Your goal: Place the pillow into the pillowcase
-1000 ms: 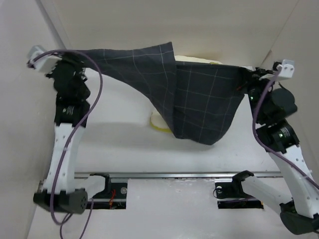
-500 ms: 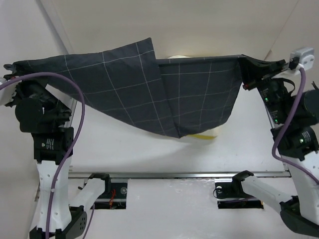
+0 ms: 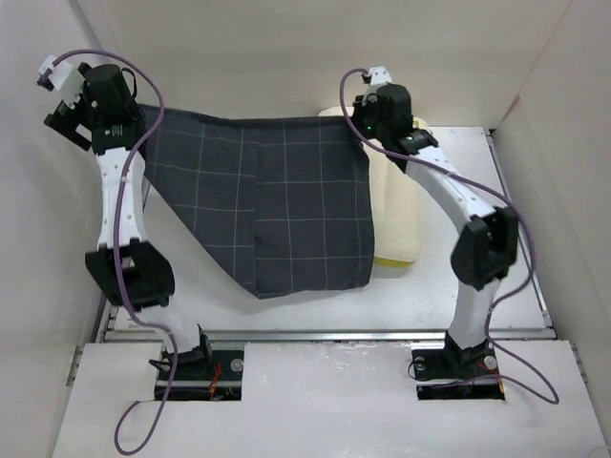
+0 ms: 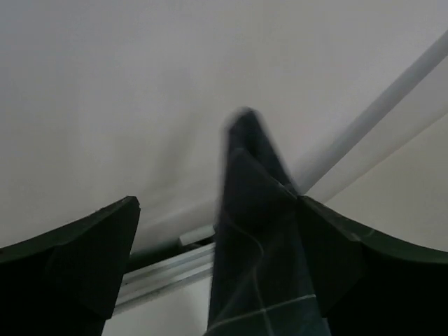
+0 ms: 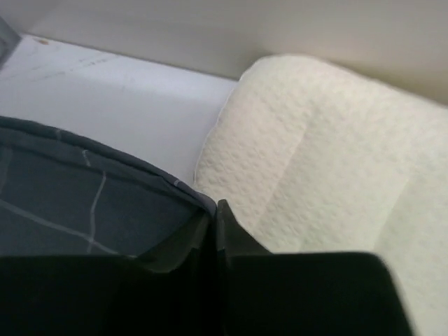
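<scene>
The dark grid-patterned pillowcase hangs spread across the middle of the top view, its lower edge toward the table. My right gripper pinches its upper right corner; in the right wrist view the fingers are closed on the hem of the pillowcase. My left gripper is raised at the far left. Its jaws stand wide apart, with a blurred corner of the pillowcase loose between them, leaning on the right finger. The cream pillow lies on the table right of the case, outside it, and it also fills the right wrist view as the pillow.
White enclosure walls stand close on the left, at the back and on the right. A metal rail runs along the table's near edge in front of both arm bases.
My left gripper has opened and swung down toward the back left. The right arm moved from the far right in to the back centre with its corner. The pillow now shows right of the case.
</scene>
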### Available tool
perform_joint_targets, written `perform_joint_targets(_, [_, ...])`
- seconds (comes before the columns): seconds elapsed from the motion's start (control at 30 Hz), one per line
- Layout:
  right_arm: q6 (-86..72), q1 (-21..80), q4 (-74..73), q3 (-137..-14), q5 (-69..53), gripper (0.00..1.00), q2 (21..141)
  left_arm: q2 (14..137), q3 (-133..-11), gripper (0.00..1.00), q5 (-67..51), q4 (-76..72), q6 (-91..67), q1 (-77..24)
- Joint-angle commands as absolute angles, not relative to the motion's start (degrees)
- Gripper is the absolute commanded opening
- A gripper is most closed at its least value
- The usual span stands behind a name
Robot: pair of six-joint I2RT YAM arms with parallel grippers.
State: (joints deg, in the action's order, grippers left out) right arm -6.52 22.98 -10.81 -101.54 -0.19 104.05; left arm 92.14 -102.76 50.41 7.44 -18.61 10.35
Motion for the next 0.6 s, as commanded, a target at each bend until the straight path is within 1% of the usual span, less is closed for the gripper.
perform_joint_targets(0.0, [-7.03,21.80,-12.82,-113.97,0.10,0.11,111.75,99.46,-112.21,1.00,42.37,19.49,-28.29,13.18])
perform_joint_targets(0.03, [-6.51,21.80,-14.31,-116.52,-1.22,0.20,113.97,104.28,-117.72,1.00,41.84,21.77,-29.26,13.18])
perform_joint_targets(0.07, [-6.50,20.40,-16.15,-121.07,-3.49,0.40,115.73,106.07,-120.04,1.00,41.05,25.80,-29.96,13.18])
perform_joint_targets(0.1, [-6.50,20.39,-18.96,-122.16,-4.30,0.49,116.88,107.21,-121.54,1.00,38.96,26.71,-29.97,13.18])
perform_joint_targets(0.13, [-6.50,19.61,-18.98,-121.65,-4.31,0.57,116.89,107.75,-121.55,1.00,38.94,26.72,-29.97,12.40])
perform_joint_targets(0.17, [-6.50,19.60,-18.29,-120.25,-4.31,0.66,115.94,106.97,-120.33,1.00,38.94,24.80,-29.01,11.78])
perform_joint_targets(0.2, [-6.50,18.82,-15.67,-115.54,-2.57,0.87,114.62,106.09,-118.84,1.00,38.94,23.22,-28.22,10.73])
perform_joint_targets(0.23, [-6.50,18.11,-14.34,-112.97,-1.77,1.00,111.30,103.56,-116.83,1.00,37.72,21.29,-25.86,9.85])
perform_joint_targets(0.27, [-6.50,17.58,-13.37,-110.68,-0.80,1.00,109.70,102.14,-112.54,1.00,35.88,17.27,-24.36,7.76])
perform_joint_targets(0.33, [-7.12,15.91,-13.36,-105.66,2.36,1.00,107.06,99.07,-107.78,1.00,30.53,13.64,-22.68,5.02])
perform_joint_targets(0.4, [-10.18,14.51,-16.59,-103.54,6.04,1.00,104.60,95.02,-101.10,1.00,27.09,9.60,-20.13,-0.42])
perform_joint_targets(0.43, [-11.94,12.76,-21.22,-101.88,9.20,1.00,103.81,94.05,-99.07,1.00,24.98,8.71,-19.43,-2.61])
perform_joint_targets(0.47, [-15.61,11.79,-23.27,-100.65,9.23,1.00,103.80,92.82,-97.40,1.00,24.96,8.70,-18.73,-5.07])
perform_joint_targets(0.5, [-17.30,10.65,-24.86,-98.89,9.23,1.00,102.84,92.81,-93.90,1.00,24.96,8.18,-18.72,-10.06])
perform_joint_targets(0.57, [-20.55,7.66,-24.01,-89.33,6.78,1.00,101.17,92.81,-89.76,1.00,24.96,7.56,-20.29,-14.39])
